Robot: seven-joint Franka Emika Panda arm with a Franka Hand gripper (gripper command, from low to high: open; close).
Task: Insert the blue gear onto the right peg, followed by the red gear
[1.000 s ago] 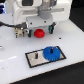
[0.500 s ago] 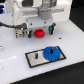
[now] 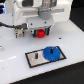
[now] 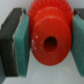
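The blue gear (image 3: 51,52) lies flat on the grey black-bordered plate (image 3: 33,60), at the plate's end toward the exterior view's right; the right peg sticks up through it. A thin dark left peg (image 3: 38,56) stands free on the plate. The red gear (image 3: 40,34) hangs under the arm, above the table and behind the plate. In the wrist view the red gear (image 4: 49,42) fills the frame between two teal pads (image 4: 20,47), both pressed against its sides. My gripper (image 4: 49,45) is shut on it.
The white arm body (image 3: 37,12) with dark cables (image 3: 10,22) occupies the back of the exterior view. The white table (image 3: 15,70) spreads around the plate. A dark background lies behind.
The arm with the red gear has barely shifted over the last second. The blue gear and plate stay where they were.
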